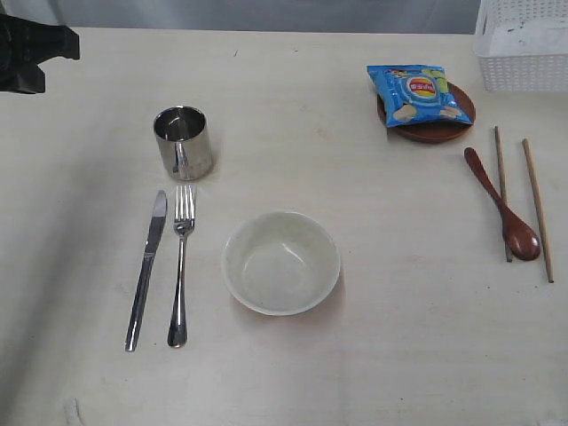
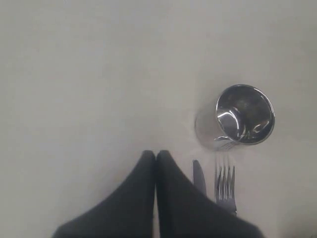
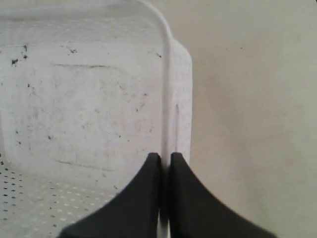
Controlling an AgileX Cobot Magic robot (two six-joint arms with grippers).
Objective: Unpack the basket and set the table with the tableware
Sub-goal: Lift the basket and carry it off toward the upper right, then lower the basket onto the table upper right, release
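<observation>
On the table (image 1: pixel 390 337) stand a shiny steel cup (image 1: pixel 183 142), a knife (image 1: pixel 146 266) and fork (image 1: pixel 181 266) side by side, and an off-white bowl (image 1: pixel 280 262). The brown plate (image 1: pixel 435 135) lies at the right. Beside it are a wooden spoon (image 1: pixel 501 204) and two chopsticks (image 1: pixel 537 209). The white basket (image 1: pixel 524 67) sits at the far right corner. My left gripper (image 2: pixel 156 153) is shut and empty, hovering near the cup (image 2: pixel 245 114), knife (image 2: pixel 198 176) and fork (image 2: pixel 225 183). My right gripper (image 3: pixel 165 157) is closed astride the basket's rim (image 3: pixel 167 74); the exterior view does not show it.
A blue chip bag (image 1: pixel 415 93) lies on the brown plate. The left arm's dark body (image 1: pixel 27 53) shows at the far left corner. The basket's floor (image 3: pixel 74 99) is bare and speckled with dirt.
</observation>
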